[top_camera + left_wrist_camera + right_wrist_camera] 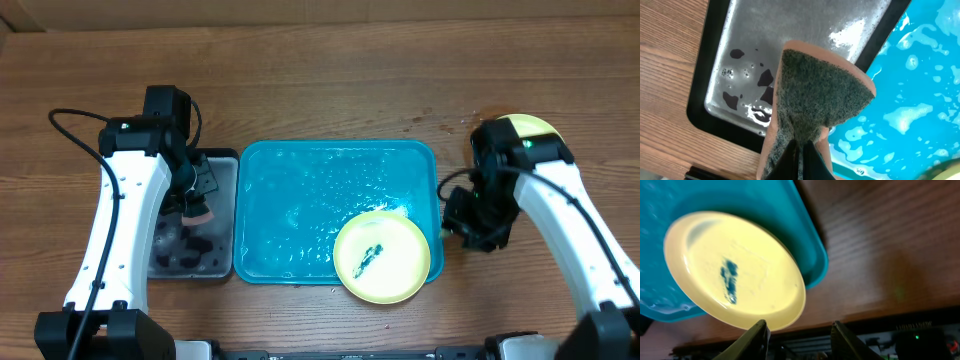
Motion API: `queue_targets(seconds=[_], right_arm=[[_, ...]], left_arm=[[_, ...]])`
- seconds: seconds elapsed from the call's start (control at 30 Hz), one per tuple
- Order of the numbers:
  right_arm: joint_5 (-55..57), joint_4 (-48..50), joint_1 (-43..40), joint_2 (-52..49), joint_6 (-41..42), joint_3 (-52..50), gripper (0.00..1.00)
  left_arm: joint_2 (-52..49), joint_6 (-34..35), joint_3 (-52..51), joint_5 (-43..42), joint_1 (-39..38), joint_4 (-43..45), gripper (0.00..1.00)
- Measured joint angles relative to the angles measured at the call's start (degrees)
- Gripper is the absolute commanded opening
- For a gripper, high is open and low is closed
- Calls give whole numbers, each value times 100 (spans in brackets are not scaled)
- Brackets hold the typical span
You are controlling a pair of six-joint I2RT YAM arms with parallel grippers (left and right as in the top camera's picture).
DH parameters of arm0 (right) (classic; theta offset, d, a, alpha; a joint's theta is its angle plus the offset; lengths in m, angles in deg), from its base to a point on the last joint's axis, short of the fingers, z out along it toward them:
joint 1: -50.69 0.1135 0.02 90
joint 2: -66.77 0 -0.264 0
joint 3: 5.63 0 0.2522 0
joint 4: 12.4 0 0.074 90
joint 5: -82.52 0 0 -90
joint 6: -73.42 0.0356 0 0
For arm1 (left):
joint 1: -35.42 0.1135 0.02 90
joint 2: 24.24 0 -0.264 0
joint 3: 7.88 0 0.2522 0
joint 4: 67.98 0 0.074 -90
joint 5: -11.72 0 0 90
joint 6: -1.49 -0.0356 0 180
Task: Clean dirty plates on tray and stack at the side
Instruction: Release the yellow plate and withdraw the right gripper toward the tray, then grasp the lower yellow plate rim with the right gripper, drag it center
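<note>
L pincer point(800, 157) clamps sponge point(820, 95) over black tray point(790, 30); R pincer point(799, 332) spread, empty, beside yellow plate point(760, 280).

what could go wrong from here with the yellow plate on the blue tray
1. The plate lies across the near right corner of the tray, overhanging its rim. The right gripper is open and not holding it, so scrubbing could tip it or slide it off.
2. The left gripper seems to pinch the sponge only around its middle, so it may fold or slip under pressure.
</note>
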State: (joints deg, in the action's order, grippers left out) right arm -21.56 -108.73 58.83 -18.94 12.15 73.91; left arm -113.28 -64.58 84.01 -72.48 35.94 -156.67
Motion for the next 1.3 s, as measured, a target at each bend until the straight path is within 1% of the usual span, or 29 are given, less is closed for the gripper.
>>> queue_targets(seconds=[0.07, 0.17, 0.33, 0.5, 0.73, 0.8, 1.0, 1.03, 1.1, 1.23, 1.3], right_arm=[[4, 149, 50, 210, 85, -284, 35], [-15, 448, 179, 350, 260, -938, 35], [-227, 1338, 595, 350, 573, -2026, 36], [-321, 1670, 894, 350, 815, -2118, 37], [-376, 1784, 1086, 350, 1049, -2118, 45], [-374, 1801, 1141, 350, 1102, -2118, 45], [-374, 2247, 1388, 350, 1331, -2135, 44], [-372, 2365, 1449, 350, 1381, -2168, 41], [-372, 2474, 1550, 348, 1471, -2245, 40], [-374, 2505, 1670, 348, 1561, -2321, 40], [-372, 2588, 1670, 348, 1582, -2321, 38]], left_arm=[[0, -13, 0, 2, 0, 9, 4], [0, -15, -2, -4, 0, 20, 4], [0, -15, -7, -48, 0, 44, 4], [0, -15, -7, -66, 0, 46, 4], [0, -15, -7, -68, 0, 61, 4], [0, -15, -7, -66, 0, 61, 4], [0, -15, -7, -68, 0, 61, 4], [0, -15, -7, -68, 0, 59, 4], [0, -15, -7, -70, 0, 59, 4], [0, -15, -7, -87, 0, 61, 4], [0, -15, -7, -87, 0, 61, 4]])
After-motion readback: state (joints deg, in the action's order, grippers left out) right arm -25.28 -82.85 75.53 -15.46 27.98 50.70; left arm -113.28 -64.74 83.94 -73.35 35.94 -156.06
